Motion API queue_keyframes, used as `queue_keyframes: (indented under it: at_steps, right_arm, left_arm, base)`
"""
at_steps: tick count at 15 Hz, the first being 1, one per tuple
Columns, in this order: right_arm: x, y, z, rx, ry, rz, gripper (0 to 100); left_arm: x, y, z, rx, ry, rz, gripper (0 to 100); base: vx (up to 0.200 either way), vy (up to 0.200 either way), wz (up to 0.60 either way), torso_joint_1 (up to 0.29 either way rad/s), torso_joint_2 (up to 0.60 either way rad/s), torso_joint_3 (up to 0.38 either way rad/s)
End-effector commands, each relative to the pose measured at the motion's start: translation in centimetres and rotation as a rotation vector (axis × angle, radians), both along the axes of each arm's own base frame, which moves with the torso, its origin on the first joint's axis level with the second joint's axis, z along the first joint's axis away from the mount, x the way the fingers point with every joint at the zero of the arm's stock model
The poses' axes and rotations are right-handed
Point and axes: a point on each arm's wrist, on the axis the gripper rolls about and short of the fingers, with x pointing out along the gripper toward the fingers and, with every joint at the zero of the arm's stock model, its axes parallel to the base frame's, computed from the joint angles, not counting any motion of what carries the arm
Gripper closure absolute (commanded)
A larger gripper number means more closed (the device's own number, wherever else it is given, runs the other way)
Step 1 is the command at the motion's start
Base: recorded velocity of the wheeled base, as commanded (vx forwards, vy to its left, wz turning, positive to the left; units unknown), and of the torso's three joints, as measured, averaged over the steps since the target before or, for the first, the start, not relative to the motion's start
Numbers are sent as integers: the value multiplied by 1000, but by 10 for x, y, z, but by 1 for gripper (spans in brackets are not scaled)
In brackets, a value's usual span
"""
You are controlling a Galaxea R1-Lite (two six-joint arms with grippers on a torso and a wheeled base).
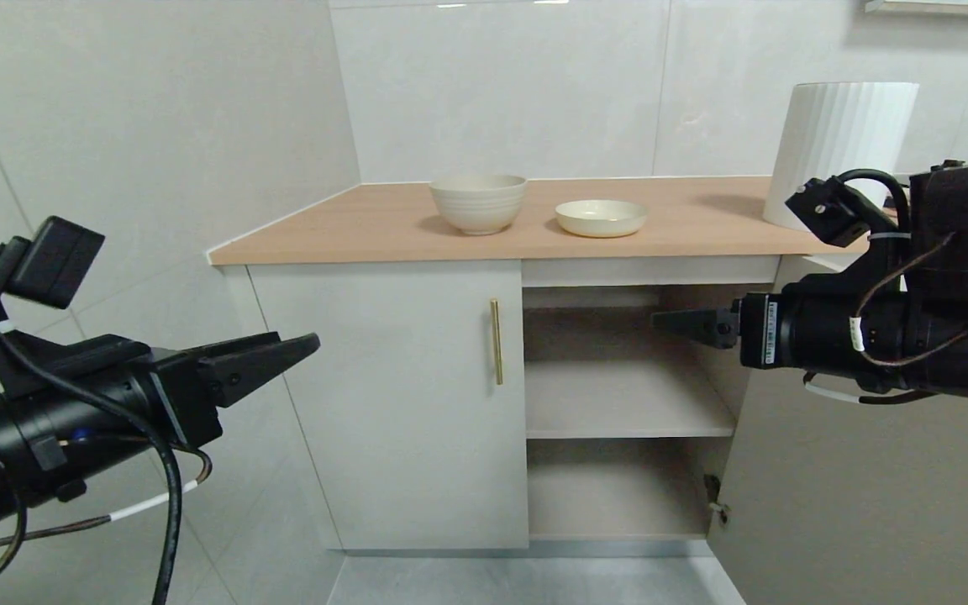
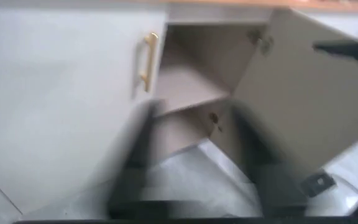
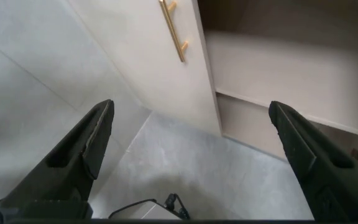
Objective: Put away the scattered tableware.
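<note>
A cream ribbed bowl and a shallow cream dish stand side by side on the wooden countertop. Below them is a white cabinet; its left door is closed, and its right door is swung wide. My left gripper hovers open, left of the cabinet and below counter height, holding nothing. My right gripper is open and bare at the upper shelf opening. In the wrist views the left gripper is about half open and the right gripper has its fingers spread wide.
A tall white ribbed container stands at the counter's right end. The open half of the cabinet has two bare shelves. A brass handle runs down the closed door. Tiled walls enclose the left and back.
</note>
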Motion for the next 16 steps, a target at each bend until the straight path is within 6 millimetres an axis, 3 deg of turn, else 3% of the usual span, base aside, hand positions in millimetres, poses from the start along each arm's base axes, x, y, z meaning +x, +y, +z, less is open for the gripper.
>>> queue_keyframes:
  at_steps: [1,5,11,16]
  right_arm:
    - [-6,-3,2,4,-5,-1,0]
    - [-25,-14,12,0,-2,-5,0]
    - [-41,-22,23,24,-41,2,0]
    - [-46,-25,24,29,-49,3,0]
  left_arm:
    - [6,2,0,0,5,19,0]
    - [20,-1,-12,18,63,22,0]
    - [17,0,-7,14,40,22,0]
    - [18,-1,-7,15,39,22,0]
  base:
    - [0,0,0,0,0,0]
    - [0,0,0,0,0,0]
    - [0,0,0,0,0,0]
    - [200,0,0,4,0,0]
